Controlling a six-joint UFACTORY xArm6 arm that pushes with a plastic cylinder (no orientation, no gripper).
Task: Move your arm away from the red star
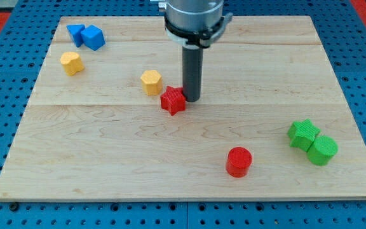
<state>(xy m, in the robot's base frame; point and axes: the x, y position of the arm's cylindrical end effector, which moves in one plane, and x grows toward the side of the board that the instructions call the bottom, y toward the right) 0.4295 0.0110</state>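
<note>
The red star (173, 101) lies near the middle of the wooden board (107, 159). My tip (191, 100) stands right beside the star's right edge, touching or nearly touching it. The dark rod rises from there to the arm's grey mount at the view's top. A yellow hexagon block (151, 82) sits just up and left of the star.
A red cylinder (239, 161) lies lower right of the star. A green star (304, 134) and a green cylinder (323, 150) sit together at the right. A yellow block (72, 63) and two touching blue blocks (86, 35) are at the upper left.
</note>
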